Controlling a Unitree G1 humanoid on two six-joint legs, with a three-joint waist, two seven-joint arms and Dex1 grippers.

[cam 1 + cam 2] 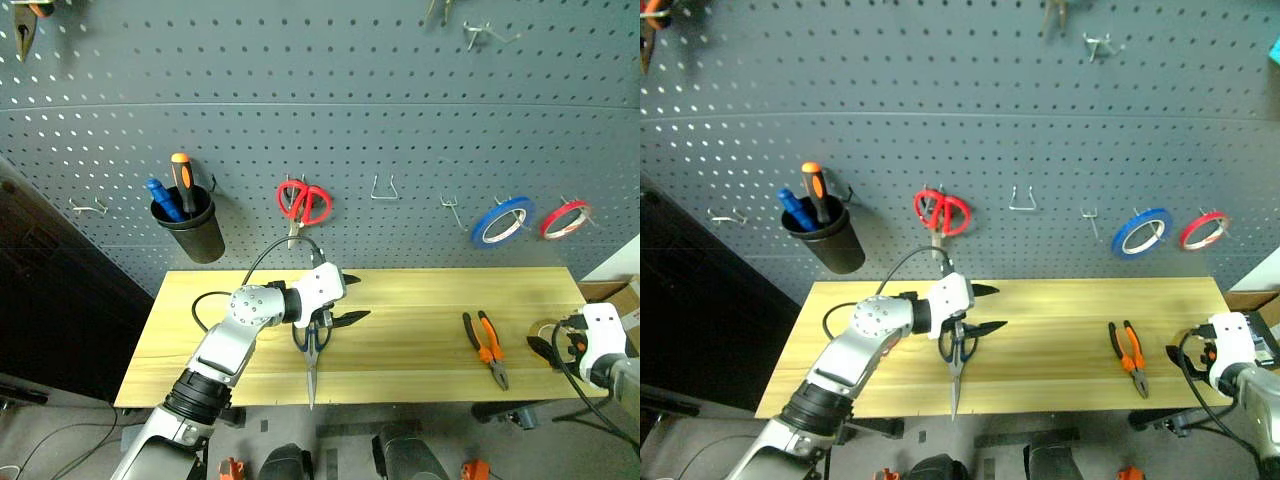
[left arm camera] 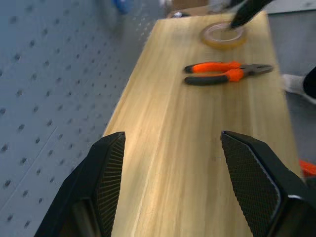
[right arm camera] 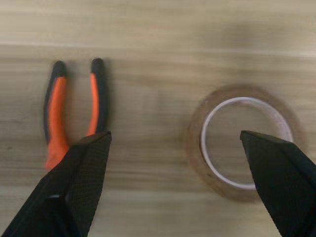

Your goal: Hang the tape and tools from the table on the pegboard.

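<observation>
The light wood table stands below the dark grey pegboard. Scissors with dark blue handles lie on it, blades pointing at the front edge. My left gripper hovers just above their handles, open and pointing right with nothing between its fingers. Orange-and-black pliers lie further right. The yellow tape lies flat near the right end. My right gripper hangs open over the gap between pliers and tape, one finger above the roll.
On the pegboard hang red-handled scissors, a blue tape roll, a red tape roll and a black cup holding screwdrivers. Bare hooks sit between the red scissors and the blue roll.
</observation>
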